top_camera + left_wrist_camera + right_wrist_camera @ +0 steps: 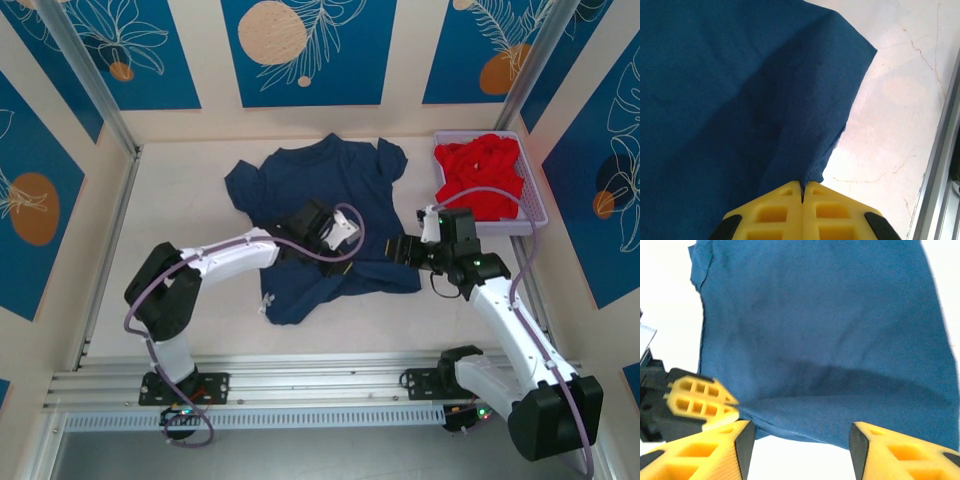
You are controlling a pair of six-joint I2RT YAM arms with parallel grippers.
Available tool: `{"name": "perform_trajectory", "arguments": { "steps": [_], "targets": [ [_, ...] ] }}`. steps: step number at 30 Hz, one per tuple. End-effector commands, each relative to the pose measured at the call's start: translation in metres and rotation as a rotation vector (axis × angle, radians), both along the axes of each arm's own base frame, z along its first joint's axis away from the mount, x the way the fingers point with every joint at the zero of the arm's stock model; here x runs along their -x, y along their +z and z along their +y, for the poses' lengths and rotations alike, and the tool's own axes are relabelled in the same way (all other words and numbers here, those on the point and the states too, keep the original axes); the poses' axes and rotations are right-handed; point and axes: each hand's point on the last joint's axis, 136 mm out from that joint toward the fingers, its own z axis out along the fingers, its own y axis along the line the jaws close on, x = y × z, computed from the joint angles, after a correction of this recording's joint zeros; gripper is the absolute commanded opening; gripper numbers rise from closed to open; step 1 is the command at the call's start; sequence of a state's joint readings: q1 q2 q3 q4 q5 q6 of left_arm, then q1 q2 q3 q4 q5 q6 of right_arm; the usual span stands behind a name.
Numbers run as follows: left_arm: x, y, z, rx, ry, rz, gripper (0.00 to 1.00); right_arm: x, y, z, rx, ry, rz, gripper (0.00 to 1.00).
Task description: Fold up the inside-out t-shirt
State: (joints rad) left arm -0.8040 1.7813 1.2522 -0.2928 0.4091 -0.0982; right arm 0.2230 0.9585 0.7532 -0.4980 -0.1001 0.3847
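Inside-out t-shirt (320,175) lies spread mid-worktop, collar and sleeves at the far side, hem toward the arm bases, so its long axis runs near to far. Left gripper (802,189) is pinched tight on a raised fold of the shirt's edge, cloth draping away from its fingers. Right gripper (800,427) is spread wide with nothing between its fingers, at the shirt's right near side. The hem edge lies straight ahead of it, just past the fingertips, with the left gripper off to one side along the same edge. Judgement: the right arm is the nearer one to the free right hem corner and needs to push forward and close there; the fold would then go away from the bases, toward the collar. Red garment (482,175) sits in the basket (540,222) far right, apart from the shirt
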Motion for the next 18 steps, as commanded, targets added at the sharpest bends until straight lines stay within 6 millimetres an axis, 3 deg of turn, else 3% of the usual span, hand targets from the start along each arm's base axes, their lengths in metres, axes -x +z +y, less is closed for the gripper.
{"name": "perform_trajectory", "arguments": {
  "steps": [1,5,7,9,14,18],
  "targets": [
    [-0.009,0.03,0.005,0.076,0.055,0.054,0.0,0.011,0.006,0.031,-0.014,0.165,-0.092,0.54],
    [-0.034,0.064,0.02,0.145,0.159,0.094,0.0,0.028,0.0,0.076,-0.027,0.361,-0.242,0.49],
    [-0.041,0.082,0.026,0.175,0.185,0.117,0.0,0.038,-0.012,0.102,0.014,0.463,-0.363,0.46],
    [-0.046,0.095,0.03,0.196,0.198,0.133,0.0,0.036,-0.029,0.113,0.084,0.465,-0.449,0.46],
    [-0.049,0.118,0.039,0.191,0.205,0.14,0.0,0.015,-0.06,0.138,0.193,0.475,-0.536,0.46],
    [-0.045,0.135,0.043,0.186,0.176,0.126,0.0,-0.013,-0.079,0.152,0.29,0.429,-0.577,0.42]
  ]
}}
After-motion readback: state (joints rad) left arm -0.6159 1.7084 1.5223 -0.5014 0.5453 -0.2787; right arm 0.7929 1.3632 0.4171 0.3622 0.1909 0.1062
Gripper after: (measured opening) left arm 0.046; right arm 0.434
